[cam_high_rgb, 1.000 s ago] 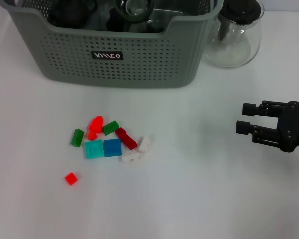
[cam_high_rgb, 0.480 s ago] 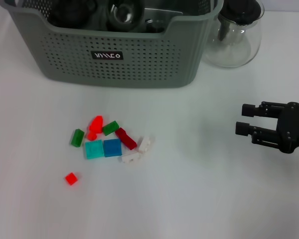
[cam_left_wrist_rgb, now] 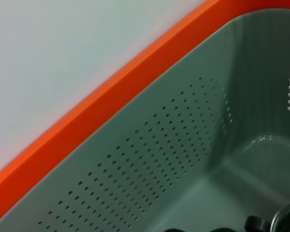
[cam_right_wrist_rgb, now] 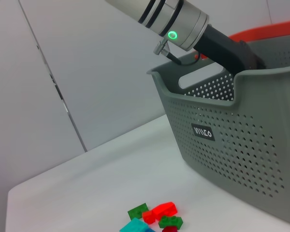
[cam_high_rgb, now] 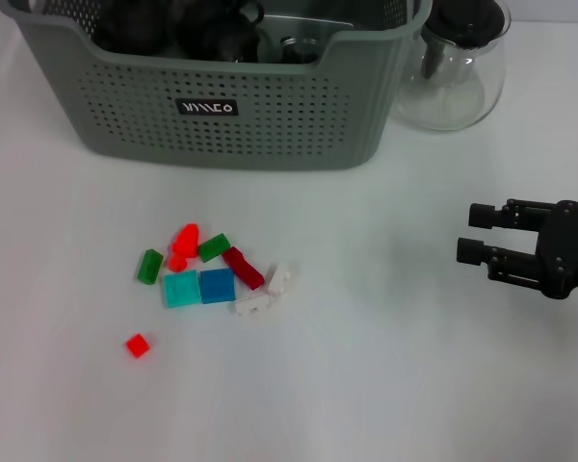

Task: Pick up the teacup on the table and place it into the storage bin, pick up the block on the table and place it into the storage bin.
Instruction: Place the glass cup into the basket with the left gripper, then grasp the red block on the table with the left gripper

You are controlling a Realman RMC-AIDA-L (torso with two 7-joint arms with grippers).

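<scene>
**Ten loose blocks on the table, one bin, one teapot**

Ten small blocks lie in the lower left of the head view: two green (cam_high_rgb: 150,266), three red-orange including a lone cube (cam_high_rgb: 137,346) set apart toward the lower left, one dark red (cam_high_rgb: 243,268), one teal tile (cam_high_rgb: 182,289) touching one blue tile (cam_high_rgb: 217,285), and two white pieces (cam_high_rgb: 280,278) at the cluster's right edge. All rest on the white table (cam_high_rgb: 385,385).

One storage bin (cam_high_rgb: 231,115), grey-green with perforated walls and a black label, fills the upper left and centre of the head view; its far rim is cut off by the top edge. Dark shapes sit inside it, too shadowed to name, so whether the teacup is among them cannot be told. One clear glass teapot (cam_high_rgb: 458,67) stands just beside the bin's right wall, its top cropped.

The right gripper (cam_high_rgb: 482,234) hangs over bare table at the right edge of the head view, well apart from the blocks, fingers spread and holding nothing.

The left gripper itself is not clearly seen. The right wrist view shows the left arm (cam_right_wrist_rgb: 183,24) reaching down over the bin's rim from the upper part of the frame, its end hidden behind the wall. The left wrist view shows the bin's inner wall, an orange band (cam_left_wrist_rgb: 111,101) and part of a glass rim at the lower right corner; its finger state cannot be told.
</scene>
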